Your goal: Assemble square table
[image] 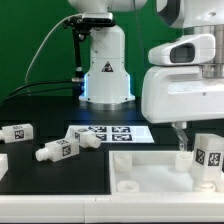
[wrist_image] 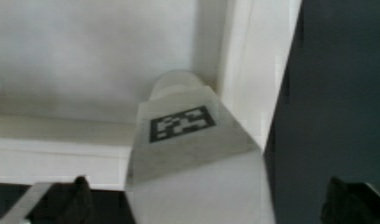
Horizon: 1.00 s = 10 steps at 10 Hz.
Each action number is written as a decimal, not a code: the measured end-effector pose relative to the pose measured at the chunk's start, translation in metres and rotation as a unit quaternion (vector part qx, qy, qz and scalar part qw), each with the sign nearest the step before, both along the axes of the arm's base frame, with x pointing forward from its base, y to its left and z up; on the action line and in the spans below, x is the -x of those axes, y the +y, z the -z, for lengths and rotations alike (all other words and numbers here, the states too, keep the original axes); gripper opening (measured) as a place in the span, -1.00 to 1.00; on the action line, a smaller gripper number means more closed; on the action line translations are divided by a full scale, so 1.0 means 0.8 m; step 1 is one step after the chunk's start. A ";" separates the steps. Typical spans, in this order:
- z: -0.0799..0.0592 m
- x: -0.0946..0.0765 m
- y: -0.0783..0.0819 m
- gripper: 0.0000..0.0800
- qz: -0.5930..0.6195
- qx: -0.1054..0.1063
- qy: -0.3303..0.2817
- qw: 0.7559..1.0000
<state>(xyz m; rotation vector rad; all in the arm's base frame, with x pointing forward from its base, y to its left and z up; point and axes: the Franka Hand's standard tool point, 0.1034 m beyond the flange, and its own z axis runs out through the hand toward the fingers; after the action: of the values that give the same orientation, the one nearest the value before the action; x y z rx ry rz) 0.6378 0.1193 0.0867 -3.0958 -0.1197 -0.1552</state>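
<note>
Square table work looked to be at the fitting of one leg (image: 207,155), which stood at a corner of the tabletop (image: 140,165) toward the exterior view's right, while other legs (image: 60,150) lay loose on the dark table (image: 40,185) near the marker board (image: 110,132). The gripper (wrist_image: 208,200) hung over the standing leg, pointing down, jaws spread wide on either side of it and holding nothing (the wrist view showed a gap on each side). Next, by my judgement, the jaws would need to close squarely on that leg and turn it home without tipping it.
</note>
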 end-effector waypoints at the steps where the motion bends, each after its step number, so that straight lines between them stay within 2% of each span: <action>1: 0.000 0.000 0.000 0.55 0.011 -0.001 0.000 1.000; 3: 0.000 0.000 0.000 -0.27 0.038 -0.004 0.002 0.999; 5: 0.001 -0.003 -0.006 -0.27 0.121 -0.010 0.004 0.993; 7: 0.002 -0.007 -0.010 -0.27 0.222 -0.019 0.006 0.975; 8: 0.003 -0.006 -0.011 -0.27 0.314 -0.030 0.009 0.949; 10: 0.004 -0.004 -0.014 -0.27 0.492 -0.062 0.025 0.868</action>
<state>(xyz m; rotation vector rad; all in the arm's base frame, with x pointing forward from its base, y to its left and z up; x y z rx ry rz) 0.6406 0.1080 0.0833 -2.6863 1.3988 -0.0927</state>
